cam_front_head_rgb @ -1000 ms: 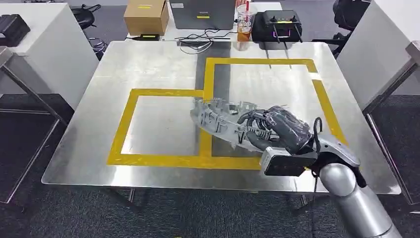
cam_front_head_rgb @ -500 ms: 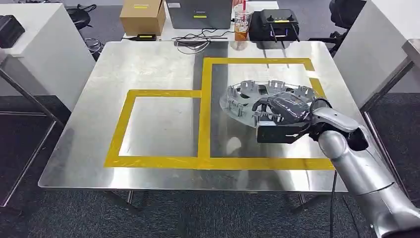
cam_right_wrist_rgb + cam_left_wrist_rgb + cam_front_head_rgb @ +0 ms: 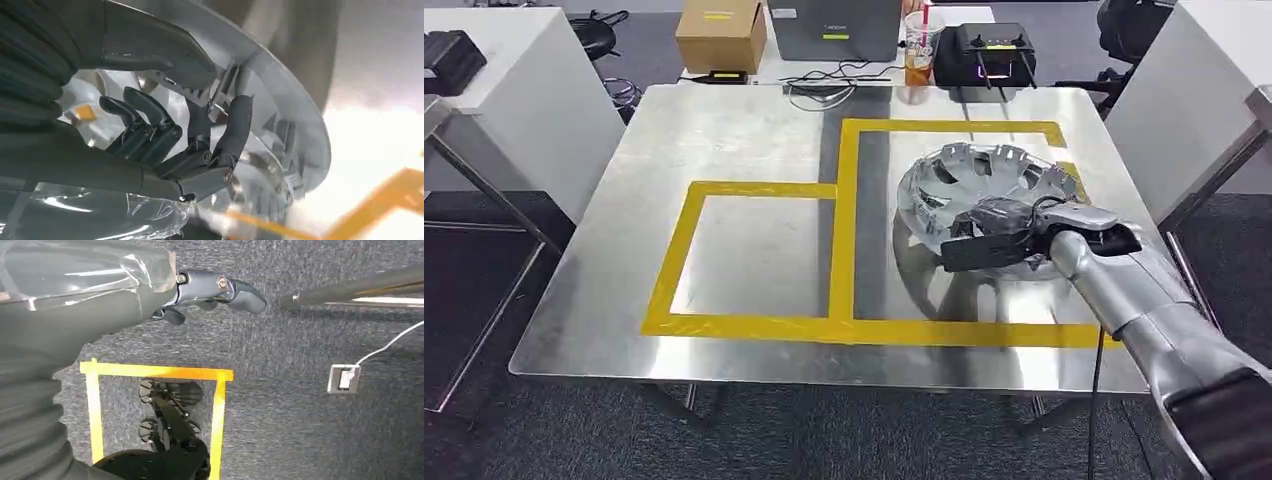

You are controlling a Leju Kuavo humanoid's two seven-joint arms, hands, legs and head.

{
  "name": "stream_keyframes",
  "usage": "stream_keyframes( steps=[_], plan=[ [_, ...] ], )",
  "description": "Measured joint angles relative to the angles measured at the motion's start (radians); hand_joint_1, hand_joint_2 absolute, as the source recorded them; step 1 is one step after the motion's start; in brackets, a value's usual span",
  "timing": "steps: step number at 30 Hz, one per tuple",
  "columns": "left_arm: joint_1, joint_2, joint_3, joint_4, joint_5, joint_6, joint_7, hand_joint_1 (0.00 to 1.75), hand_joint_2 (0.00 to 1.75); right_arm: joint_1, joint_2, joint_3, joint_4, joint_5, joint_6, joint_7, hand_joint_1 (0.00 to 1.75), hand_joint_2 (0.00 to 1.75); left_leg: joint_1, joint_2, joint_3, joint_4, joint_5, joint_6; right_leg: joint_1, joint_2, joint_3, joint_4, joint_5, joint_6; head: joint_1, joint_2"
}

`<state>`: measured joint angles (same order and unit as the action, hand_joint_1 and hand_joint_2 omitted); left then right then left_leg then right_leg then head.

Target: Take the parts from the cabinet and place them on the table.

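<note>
Silver ribbed round part [image 3: 984, 185] tilted over the steel table's [image 3: 744, 130] right yellow-taped square [image 3: 849, 225] | right hand [image 3: 999, 225] grips its near rim | left hand [image 3: 220, 290] hangs, fingers curled, holding nothing

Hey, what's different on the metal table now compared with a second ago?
The right hand has carried the grey wheel cover from the tape line between the two yellow squares, away from the robot and to its right, into the larger right-hand square. The hand still grips its rim, and the cover is tilted, not lying flat. The cardboard box, drink cup and black case behind the table stay put.
</note>
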<state>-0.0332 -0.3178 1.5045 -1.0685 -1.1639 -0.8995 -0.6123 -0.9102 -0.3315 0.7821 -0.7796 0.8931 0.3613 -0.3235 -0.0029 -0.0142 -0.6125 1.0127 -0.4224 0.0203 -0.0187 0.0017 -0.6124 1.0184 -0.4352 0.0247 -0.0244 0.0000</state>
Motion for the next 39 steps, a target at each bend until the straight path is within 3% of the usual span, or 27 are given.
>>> stream_keyframes(
  steps=[2, 3, 5, 6, 7, 8, 9, 11, 12, 13, 15, 17, 18, 19, 21, 22, 23, 25, 27, 28, 29, 31, 33, 35, 37, 38, 39],
  plan=[
    [-0.001, 0.007, 0.000, 0.010, -0.002, 0.002, -0.006, 0.00, 1.75, -0.017, 0.022, 0.023, 0.060, 0.002, 0.000, -0.005, 1.73, 1.75, 0.005, 0.001, -0.005, 0.006, -0.006, -0.006, -0.012, 0.000, 0.003, -0.003, 0.003, -0.011, 0.000, 0.000],
    [0.000, 0.008, 0.000, 0.016, -0.002, 0.002, -0.009, 0.00, 1.75, -0.029, 0.030, 0.032, 0.084, 0.003, 0.000, -0.005, 1.73, 1.75, 0.006, 0.003, -0.016, 0.030, -0.024, -0.015, -0.011, 0.000, 0.004, -0.003, 0.002, -0.013, -0.002, 0.000],
    [-0.001, 0.016, 0.000, 0.026, -0.002, 0.002, -0.013, 0.00, 1.75, -0.053, 0.047, 0.052, 0.138, 0.005, 0.012, 0.000, 1.73, 1.75, 0.011, 0.004, -0.083, 0.173, -0.097, -0.026, -0.010, 0.000, 0.003, -0.003, 0.004, -0.023, -0.007, 0.000],
    [-0.001, 0.018, 0.000, 0.029, -0.002, 0.003, -0.013, 0.00, 1.75, -0.058, 0.053, 0.061, 0.164, 0.002, 0.013, 0.006, 0.00, 0.00, 0.013, 0.005, -0.126, 0.258, -0.129, -0.028, -0.009, 0.000, 0.003, -0.003, 0.003, -0.024, -0.007, 0.000],
    [-0.001, 0.018, 0.000, 0.033, -0.003, 0.005, -0.013, 0.00, 1.75, -0.058, 0.057, 0.066, 0.189, -0.002, 0.013, 0.012, 0.00, 0.00, 0.015, 0.007, -0.156, 0.313, -0.141, -0.030, -0.007, -0.001, 0.003, -0.003, 0.002, -0.025, -0.007, 0.000],
    [0.000, 0.018, -0.001, 0.035, -0.003, 0.007, -0.013, 0.00, 1.75, -0.058, 0.059, 0.069, 0.208, -0.004, 0.012, 0.014, 0.00, 0.00, 0.015, 0.009, -0.164, 0.320, -0.131, -0.029, -0.006, -0.001, 0.003, -0.002, 0.002, -0.025, -0.007, 0.000],
    [0.000, 0.018, -0.001, 0.038, -0.003, 0.012, -0.013, 0.00, 1.75, -0.060, 0.062, 0.073, 0.227, -0.011, 0.006, 0.014, 0.00, 0.00, 0.016, 0.009, -0.148, 0.279, -0.100, -0.027, -0.006, -0.001, 0.003, -0.002, 0.002, -0.025, -0.007, 0.000],
    [-0.001, 0.022, -0.001, 0.042, -0.007, 0.020, -0.013, 0.00, 1.75, -0.068, 0.067, 0.077, 0.250, -0.020, -0.007, 0.009, 0.00, 0.00, 0.015, 0.009, -0.058, 0.100, -0.012, -0.017, -0.005, 0.003, 0.007, -0.003, 0.002, -0.024, -0.007, 0.000],
    [-0.002, 0.025, -0.001, 0.042, -0.007, 0.023, -0.014, 0.00, 0.00, -0.070, 0.069, 0.078, 0.258, -0.023, -0.017, 0.008, 0.00, 0.00, 0.012, 0.008, -0.017, 0.017, 0.008, -0.007, -0.006, 0.004, 0.008, -0.003, 0.001, -0.023, -0.007, 0.000],
    [-0.004, 0.028, -0.001, 0.045, -0.008, 0.028, -0.016, 0.00, 0.00, -0.071, 0.069, 0.078, 0.265, -0.025, -0.035, 0.003, 0.00, 0.00, 0.007, 0.011, -0.008, 0.007, -0.005, -0.008, 0.004, 0.005, 0.005, -0.003, 0.001, -0.019, -0.007, 0.000],
    [-0.002, 0.032, -0.002, 0.050, -0.006, 0.035, -0.020, 0.00, 0.00, -0.069, 0.070, 0.079, 0.280, -0.028, -0.069, -0.010, 0.00, 0.00, 0.002, 0.010, -0.007, 0.008, -0.004, -0.004, -0.002, 0.005, 0.004, -0.005, 0.002, -0.010, -0.006, 0.000],
    [-0.002, 0.035, -0.002, 0.053, 0.000, 0.035, -0.017, 0.00, 0.00, -0.067, 0.071, 0.079, 0.281, -0.029, -0.095, -0.013, 0.00, 0.00, 0.001, 0.010, 0.002, -0.010, 0.006, 0.010, 0.001, 0.005, 0.008, -0.015, 0.006, 0.005, -0.007, 0.000],
    [-0.003, 0.034, -0.002, 0.054, 0.001, 0.035, -0.014, 0.00, 0.00, -0.065, 0.070, 0.078, 0.282, -0.031, -0.112, -0.014, 0.00, 0.00, 0.007, 0.012, 0.013, -0.025, 0.015, 0.016, -0.001, 0.004, -0.004, 0.004, -0.005, 0.004, -0.005, 0.000],
    [-0.005, 0.033, -0.002, 0.055, 0.002, 0.035, -0.013, 0.00, 0.00, -0.064, 0.072, 0.077, 0.281, -0.036, -0.132, -0.022, 0.00, 0.00, 0.007, 0.013, 0.016, -0.031, 0.018, 0.022, 0.000, 0.004, -0.024, 0.051, -0.032, -0.003, -0.002, 0.000],
    [-0.006, 0.028, -0.002, 0.054, 0.007, 0.027, -0.003, 0.00, 0.00, -0.048, 0.075, 0.063, 0.272, -0.052, -0.191, -0.026, 0.00, 0.00, 0.005, 0.013, 0.015, -0.031, 0.018, 0.025, 0.001, 0.004, -0.102, 0.218, -0.100, -0.012, -0.003, 0.000],
    [-0.005, 0.023, -0.002, 0.050, 0.013, 0.018, -0.003, 0.00, 0.00, -0.029, 0.076, 0.052, 0.258, -0.063, -0.220, -0.026, 0.00, 0.00, 0.005, 0.011, 0.015, -0.031, 0.018, 0.026, 0.001, 0.004, -0.135, 0.287, -0.119, -0.010, -0.003, 0.000],
    [-0.004, 0.018, -0.002, 0.044, 0.018, 0.007, -0.002, 0.00, 0.00, -0.009, 0.077, 0.036, 0.238, -0.081, -0.250, -0.029, 0.00, 0.00, 0.005, 0.010, 0.015, -0.031, 0.018, 0.026, 0.000, 0.004, -0.146, 0.306, -0.118, -0.005, -0.003, 0.000],
    [-0.004, 0.004, -0.002, 0.028, 0.024, -0.021, -0.005, 0.00, 0.00, 0.047, 0.080, -0.021, 0.159, -0.164, -0.321, -0.039, 0.00, 0.00, 0.006, 0.008, 0.016, -0.029, 0.017, 0.024, -0.003, 0.003, -0.098, 0.205, -0.075, 0.015, -0.002, 0.000],
    [-0.004, -0.010, -0.002, 0.008, 0.030, -0.038, -0.010, 0.00, 0.00, 0.118, 0.079, -0.125, 0.013, -0.215, -0.333, -0.024, 0.00, 0.00, 0.006, 0.006, 0.015, -0.018, 0.010, 0.015, -0.008, -0.002, 0.002, 0.014, -0.011, 0.029, -0.003, 0.000],
    [-0.004, -0.013, -0.002, 0.000, 0.033, -0.042, -0.010, 0.00, 0.00, 0.142, 0.080, -0.165, -0.046, -0.217, -0.324, -0.015, 0.00, 0.00, -0.004, 0.005, 0.006, -0.004, 0.002, 0.007, -0.003, -0.002, 0.017, -0.010, -0.009, 0.019, -0.003, 0.000],
    [-0.002, -0.016, -0.002, -0.007, 0.034, -0.043, -0.011, 0.00, 0.00, 0.165, 0.079, -0.195, -0.092, -0.216, -0.315, -0.007, 0.00, 0.00, -0.002, 0.004, 0.005, -0.003, 0.000, 0.004, -0.005, -0.001, 0.014, -0.009, -0.006, 0.007, -0.007, 0.000],
    [0.003, -0.021, -0.002, -0.017, 0.035, -0.043, -0.011, 0.00, 0.00, 0.202, 0.077, -0.245, -0.160, -0.214, -0.306, -0.003, 0.00, 0.00, 0.002, 0.004, 0.005, -0.006, 0.002, -0.001, 0.003, -0.001, 0.014, -0.008, -0.006, -0.004, -0.004, 0.000],
    [0.003, -0.024, -0.002, -0.026, 0.035, -0.043, -0.013, 0.00, 0.00, 0.224, 0.078, -0.279, -0.211, -0.219, -0.315, -0.011, 0.00, 0.00, 0.007, 0.006, -0.004, 0.008, -0.012, -0.012, -0.009, 0.000, 0.018, -0.013, -0.001, -0.013, -0.005, 0.000],
    [0.003, -0.026, -0.003, -0.031, 0.038, -0.043, -0.025, 0.00, 0.00, 0.275, 0.085, -0.338, -0.294, -0.251, -0.399, -0.042, 0.00, 0.00, 0.011, 0.008, -0.049, 0.118, -0.080, -0.024, -0.010, -0.001, 0.022, -0.012, -0.004, -0.021, -0.009, 0.000],
    [0.009, -0.027, -0.009, -0.033, 0.044, -0.044, -0.042, 0.00, 0.00, 0.389, 0.103, -0.445, -0.489, -0.256, -0.440, -0.063, 0.00, 0.00, 0.016, 0.009, -0.123, 0.278, -0.148, -0.032, -0.006, -0.007, 0.024, -0.012, -0.008, -0.026, -0.008, 0.000],
    [0.014, -0.028, -0.010, -0.033, 0.050, -0.045, -0.047, 0.00, 0.00, 0.449, 0.117, -0.496, -0.586, -0.252, -0.437, -0.078, 0.00, 0.00, 0.017, 0.009, -0.144, 0.318, -0.154, -0.033, -0.006, -0.008, 0.024, -0.012, -0.009, -0.027, -0.009, 0.000],
    [0.018, -0.029, -0.010, -0.034, 0.059, -0.046, -0.049, 0.00, 0.00, 0.514, 0.137, -0.556, -0.699, -0.251, -0.440, -0.098, 0.00, 0.00, 0.018, 0.010, -0.138, 0.305, -0.137, -0.032, -0.006, -0.009, 0.026, -0.010, -0.009, -0.027, -0.009, 0.000]
  ],
)
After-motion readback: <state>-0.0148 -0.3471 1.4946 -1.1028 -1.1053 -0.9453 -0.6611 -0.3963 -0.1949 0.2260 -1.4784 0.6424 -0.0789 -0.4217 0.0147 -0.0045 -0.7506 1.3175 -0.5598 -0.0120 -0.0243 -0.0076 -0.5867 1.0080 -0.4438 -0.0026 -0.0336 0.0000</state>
